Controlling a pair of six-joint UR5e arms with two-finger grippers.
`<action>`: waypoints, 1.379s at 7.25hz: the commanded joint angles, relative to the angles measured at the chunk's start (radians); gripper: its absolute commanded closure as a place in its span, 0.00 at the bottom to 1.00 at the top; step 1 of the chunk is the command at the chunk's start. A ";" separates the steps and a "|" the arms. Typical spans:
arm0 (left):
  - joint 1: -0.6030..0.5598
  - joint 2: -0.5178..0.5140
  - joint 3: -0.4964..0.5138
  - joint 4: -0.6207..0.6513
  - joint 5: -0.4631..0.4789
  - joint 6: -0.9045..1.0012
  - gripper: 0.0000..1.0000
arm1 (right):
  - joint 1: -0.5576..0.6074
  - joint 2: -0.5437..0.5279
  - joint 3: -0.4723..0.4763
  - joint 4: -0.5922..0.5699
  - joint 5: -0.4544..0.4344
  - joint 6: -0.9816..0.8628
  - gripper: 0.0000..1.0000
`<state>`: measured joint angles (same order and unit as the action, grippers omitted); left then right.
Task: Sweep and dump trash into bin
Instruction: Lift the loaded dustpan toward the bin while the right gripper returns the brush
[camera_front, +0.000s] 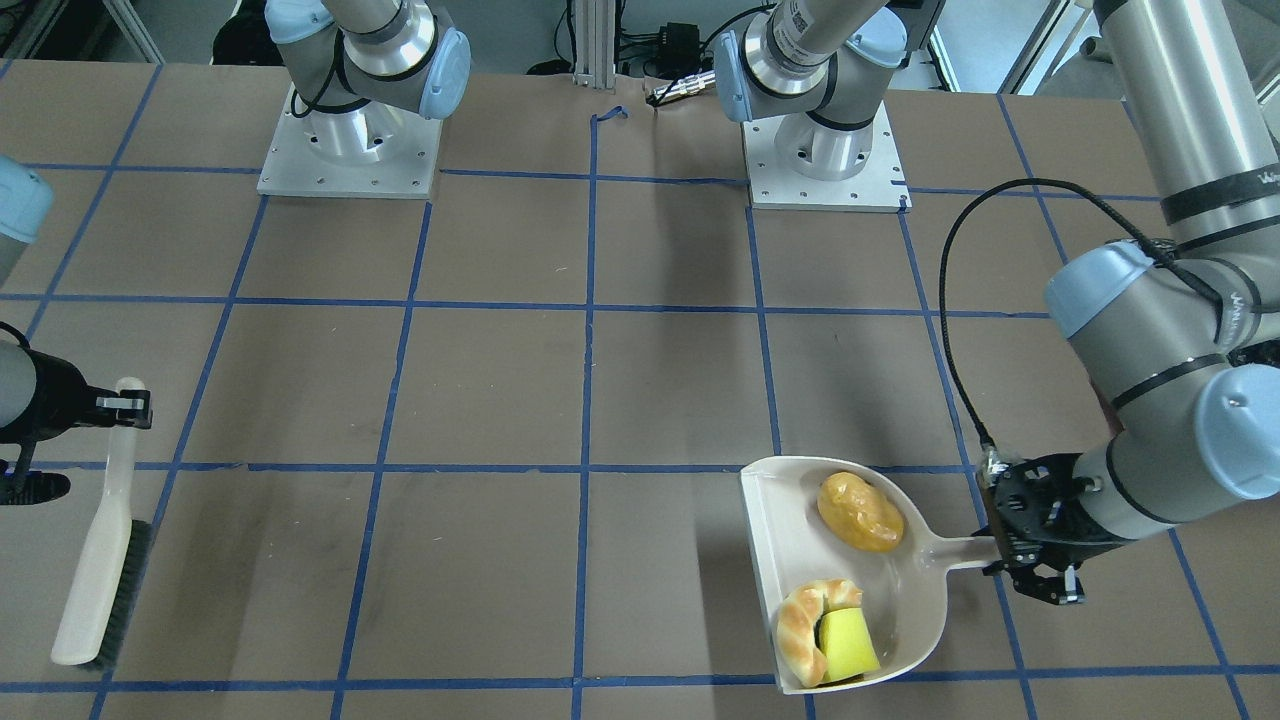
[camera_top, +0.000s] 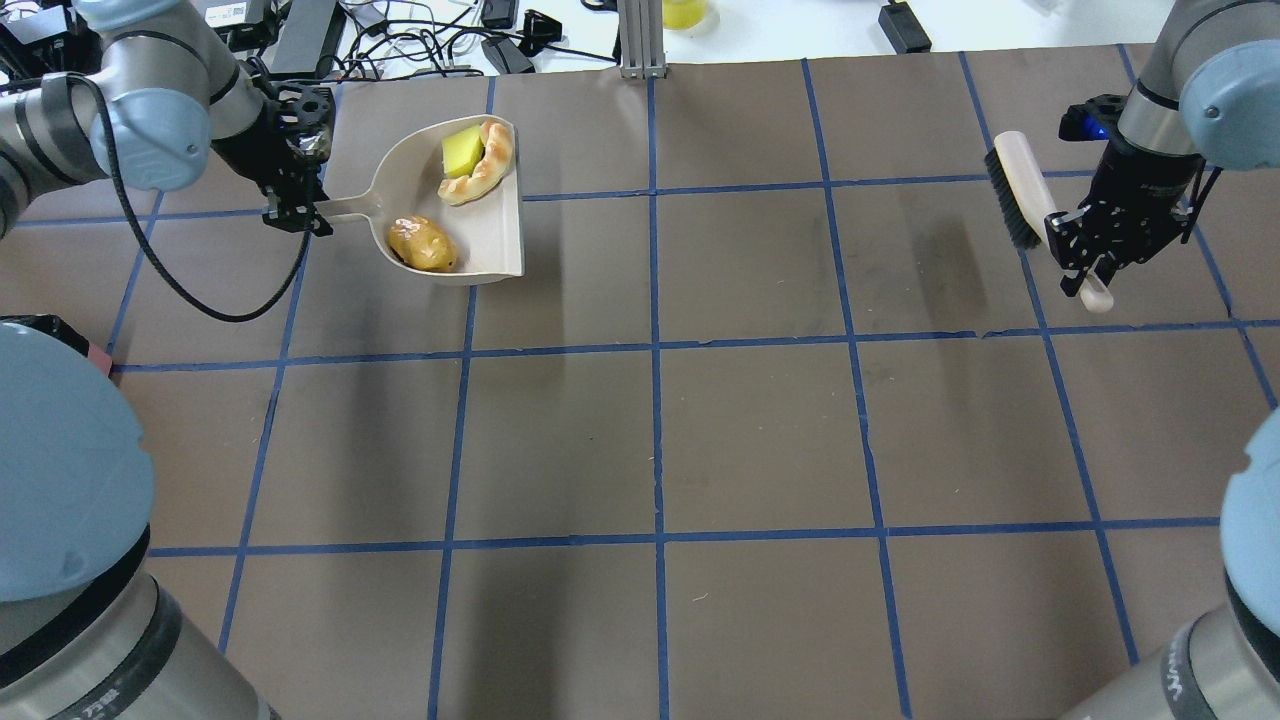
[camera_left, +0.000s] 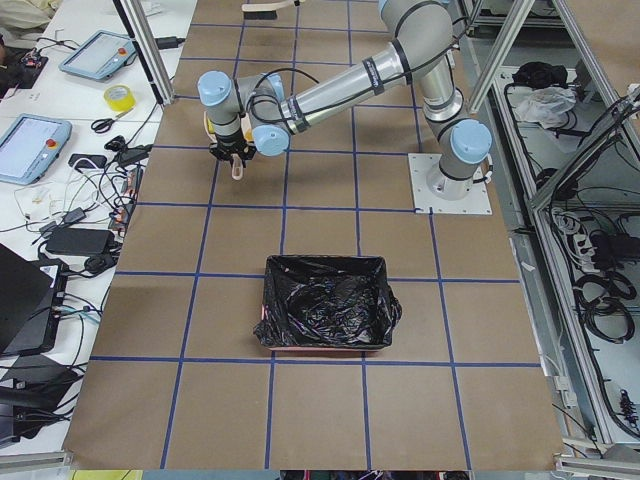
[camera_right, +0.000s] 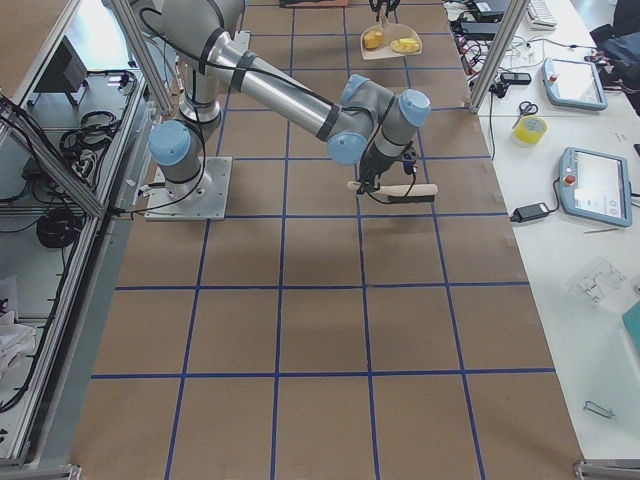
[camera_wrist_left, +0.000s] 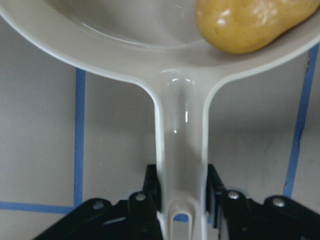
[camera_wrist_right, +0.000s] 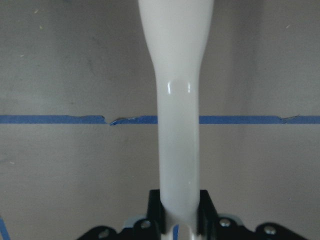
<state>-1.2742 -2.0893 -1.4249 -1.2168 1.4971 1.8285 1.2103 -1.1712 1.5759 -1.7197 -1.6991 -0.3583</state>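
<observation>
At the far left of the brown, blue-taped table (camera_top: 760, 430), my left gripper (camera_top: 300, 212) has its two fingers closed tight on the handle end of the beige plastic dustpan (camera_top: 500, 225). All the trash sits in that pan. The glossy golden-brown potato-like lump (camera_top: 422, 244) is nearest the handle. The curved tan croissant (camera_top: 485, 170) lies by the open lip, and the yellow-green sponge wedge (camera_top: 462, 150) touches its inner curve. On the right side, my right gripper (camera_top: 1082, 262) is pinched onto the handle of a cream hand brush with black bristles (camera_top: 1020, 190). The rectangular pink bin lined with a crinkled black bag (camera_left: 325, 310) stands toward the table's left end, well apart from the dustpan.
</observation>
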 joint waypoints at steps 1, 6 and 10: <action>0.109 0.035 0.007 -0.062 -0.003 0.231 0.96 | -0.003 0.022 0.004 -0.015 0.001 0.004 1.00; 0.461 0.005 0.274 -0.425 -0.011 0.665 0.98 | -0.005 0.050 0.009 -0.009 0.000 0.005 1.00; 0.636 -0.083 0.460 -0.365 0.072 1.062 0.98 | -0.032 0.051 0.041 -0.021 0.004 0.008 0.95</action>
<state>-0.6992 -2.1377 -1.0106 -1.6297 1.5577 2.7731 1.1802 -1.1215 1.6132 -1.7390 -1.6952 -0.3551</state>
